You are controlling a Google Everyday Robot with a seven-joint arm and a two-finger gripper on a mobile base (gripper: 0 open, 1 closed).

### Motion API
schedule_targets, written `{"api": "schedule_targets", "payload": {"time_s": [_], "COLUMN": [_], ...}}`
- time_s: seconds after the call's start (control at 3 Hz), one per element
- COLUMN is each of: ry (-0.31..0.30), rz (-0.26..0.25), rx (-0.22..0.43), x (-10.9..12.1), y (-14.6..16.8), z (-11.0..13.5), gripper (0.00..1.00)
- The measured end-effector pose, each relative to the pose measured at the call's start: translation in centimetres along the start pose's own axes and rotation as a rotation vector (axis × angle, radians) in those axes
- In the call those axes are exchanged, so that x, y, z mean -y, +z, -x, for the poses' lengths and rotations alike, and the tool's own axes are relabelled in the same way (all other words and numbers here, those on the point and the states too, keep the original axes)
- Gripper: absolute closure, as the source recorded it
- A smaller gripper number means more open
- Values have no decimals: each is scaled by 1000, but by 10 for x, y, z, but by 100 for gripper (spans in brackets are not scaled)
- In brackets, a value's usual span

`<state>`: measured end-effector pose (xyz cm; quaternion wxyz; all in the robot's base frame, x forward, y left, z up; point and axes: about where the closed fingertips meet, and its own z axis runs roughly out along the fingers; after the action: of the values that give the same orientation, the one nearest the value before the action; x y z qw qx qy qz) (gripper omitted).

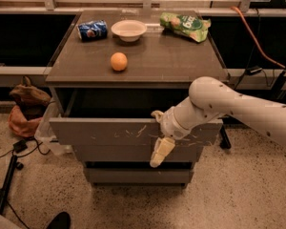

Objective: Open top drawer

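Camera view:
- The top drawer (pixel 105 131) is seen at the front of the cabinet (pixel 181 63), directly under its top. The scratched front panel is pulled partly out and a dark gap is visible behind it.
- The gripper (pixel 158 138) is placed at the drawer's top edge, right of the middle. Its fingers are spread apart: one is hooked over the edge into the gap, the other hangs down in front of the panel. No clamping on the panel can be made out.
- The hook over the edge is judged to be used because the front has no handle.
- The arm (pixel 238 108) is brought in from the right, low enough to line up with the drawer edge.
- The task is judged to be partly done, with more outward pull needed.
- The lower drawers (pixel 109 154) are seen closed below it.
- An orange (pixel 118 61), bowl (pixel 128 30), can (pixel 91 30) and snack bag (pixel 184 25) are left on the top, well away from the gripper.
- The orange could be rolled if the cabinet is jerked.
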<state>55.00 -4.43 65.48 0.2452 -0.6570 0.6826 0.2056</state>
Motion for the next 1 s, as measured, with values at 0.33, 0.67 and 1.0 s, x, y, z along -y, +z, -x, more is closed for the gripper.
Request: {"api": "schedule_targets", "payload": {"time_s": [0.33,0.67,1.0], "ry": [33,63,63], "rz": [30,75,75], "rx": [11,23,23], "x": [-20,-50,-51], "y": [-10,-20,-20], "z": [7,12,12], "gripper": [0,0,0]}}
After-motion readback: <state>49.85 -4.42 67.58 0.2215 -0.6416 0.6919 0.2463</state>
